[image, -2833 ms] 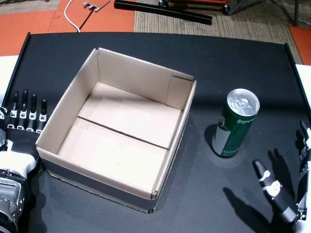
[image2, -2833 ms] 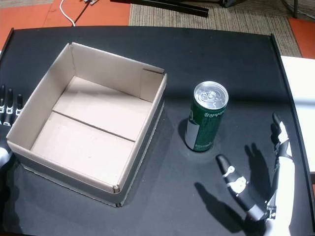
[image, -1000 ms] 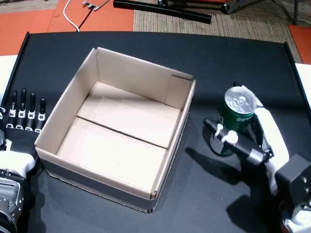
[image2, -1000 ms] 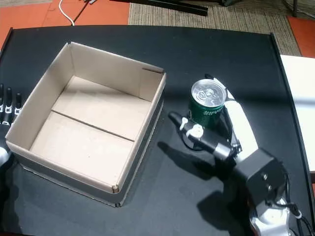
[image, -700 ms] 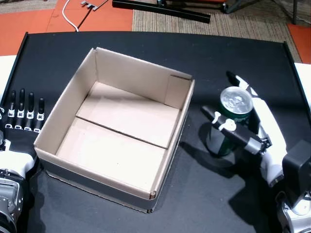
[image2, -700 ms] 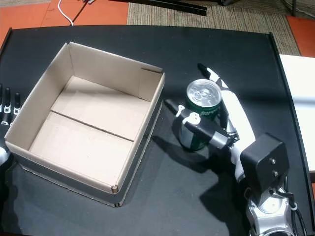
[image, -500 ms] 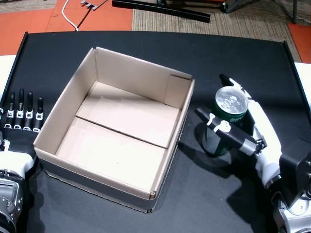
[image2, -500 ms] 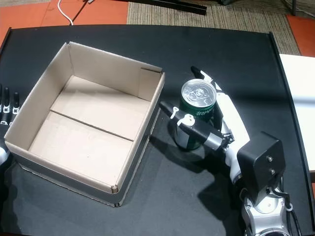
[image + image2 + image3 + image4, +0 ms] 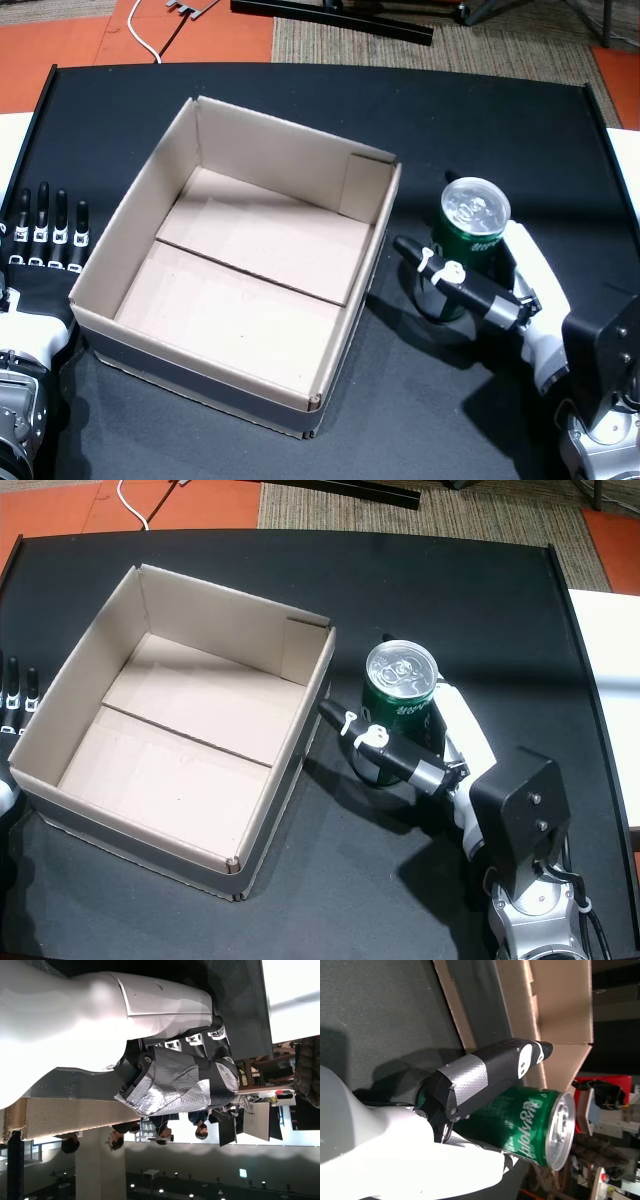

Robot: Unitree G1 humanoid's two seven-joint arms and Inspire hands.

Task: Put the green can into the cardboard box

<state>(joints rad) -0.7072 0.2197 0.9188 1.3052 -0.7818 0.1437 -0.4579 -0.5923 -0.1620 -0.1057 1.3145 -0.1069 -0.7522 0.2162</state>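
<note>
Black tabletop [image 9: 300, 110] carries an open brown cardboard box [image 9: 240, 265] toward its left edge. Open right hand [image 9: 500, 290] surrounds the upright green aluminium can [image 9: 462, 255] for transfer; left hand [image 9: 40, 250] rests flat, fingers apart.

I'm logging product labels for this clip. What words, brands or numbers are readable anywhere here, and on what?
White lettering on the green can: large script visible in the right wrist view, but sideways and not legible enough to quote.
Same lettering in a head view: too small to read.
Plain brown cardboard box: no print visible.
</note>
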